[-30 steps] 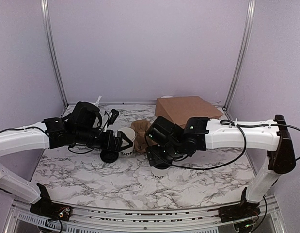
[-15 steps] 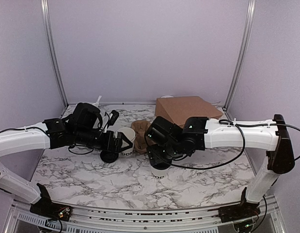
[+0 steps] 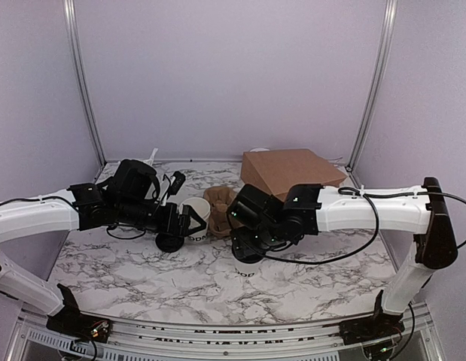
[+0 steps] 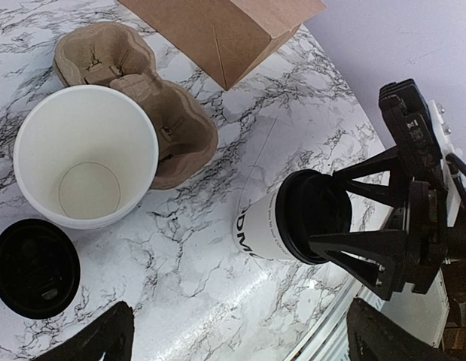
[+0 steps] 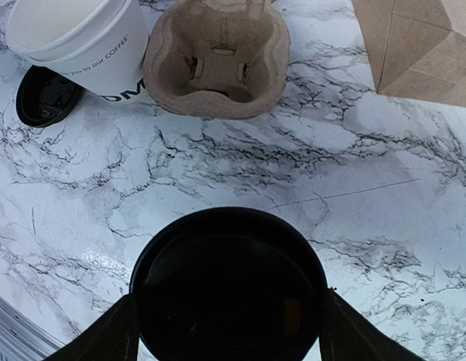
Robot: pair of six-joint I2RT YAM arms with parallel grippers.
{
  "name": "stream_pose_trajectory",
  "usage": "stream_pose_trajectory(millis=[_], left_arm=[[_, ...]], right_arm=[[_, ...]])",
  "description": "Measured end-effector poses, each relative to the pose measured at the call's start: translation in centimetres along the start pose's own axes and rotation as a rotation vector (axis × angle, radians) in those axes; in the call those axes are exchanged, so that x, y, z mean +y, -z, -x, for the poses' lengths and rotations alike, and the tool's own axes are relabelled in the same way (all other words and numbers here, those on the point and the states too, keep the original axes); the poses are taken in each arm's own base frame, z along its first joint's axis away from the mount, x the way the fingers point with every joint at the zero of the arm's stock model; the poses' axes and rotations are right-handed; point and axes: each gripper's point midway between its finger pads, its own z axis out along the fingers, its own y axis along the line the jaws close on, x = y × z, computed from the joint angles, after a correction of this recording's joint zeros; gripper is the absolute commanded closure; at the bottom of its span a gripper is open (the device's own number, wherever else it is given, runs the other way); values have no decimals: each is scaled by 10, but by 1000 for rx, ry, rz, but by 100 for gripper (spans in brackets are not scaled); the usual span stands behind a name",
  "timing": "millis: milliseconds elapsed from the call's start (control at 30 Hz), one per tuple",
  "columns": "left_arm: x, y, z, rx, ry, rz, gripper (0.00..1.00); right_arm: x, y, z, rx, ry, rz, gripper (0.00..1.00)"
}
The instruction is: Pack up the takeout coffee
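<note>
Marble table (image 3: 142, 278) bears lidded cup (image 4: 281, 226), open cup (image 4: 86, 154), loose lid (image 4: 33, 267), carrier (image 4: 172, 128), bag (image 4: 225, 30).

Right gripper (image 5: 229, 335) is straight over the coffee (image 5: 229, 289), only its black lid visible, filling the bottom centre. Both fingers (image 5: 105, 335) sit against the lid rim, one each side. Marble table (image 5: 330, 173) below. Top left: an open cup (image 5: 74, 34), white and lettered, with a loose lid (image 5: 44, 94) flat just beside it. Carrier (image 5: 217, 64) touches that cup. Bag (image 5: 413, 45) top right, apart.
</note>
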Motion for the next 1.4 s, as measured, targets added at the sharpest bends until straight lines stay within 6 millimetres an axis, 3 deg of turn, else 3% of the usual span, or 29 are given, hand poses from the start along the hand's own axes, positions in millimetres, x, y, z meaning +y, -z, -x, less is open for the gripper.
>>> stream_pose_trajectory(millis=[467, 733, 1000, 1200, 1400], left_arm=[[1, -2, -1, 6, 1, 2, 1], [2, -4, -2, 11, 3, 5, 1], [2, -4, -3, 13, 3, 5, 1], [4, -9, -6, 30, 7, 8, 1], [4, -9, -7, 33, 7, 7, 1]], right_arm=[[-1, -8, -4, 18, 4, -9, 24], [0, -10, -3, 13, 6, -14, 38], [-7, -8, -2, 1, -11, -35, 40], [-46, 0, -10, 1, -52, -83, 40], [-126, 15, -12, -26, -182, -179, 40]])
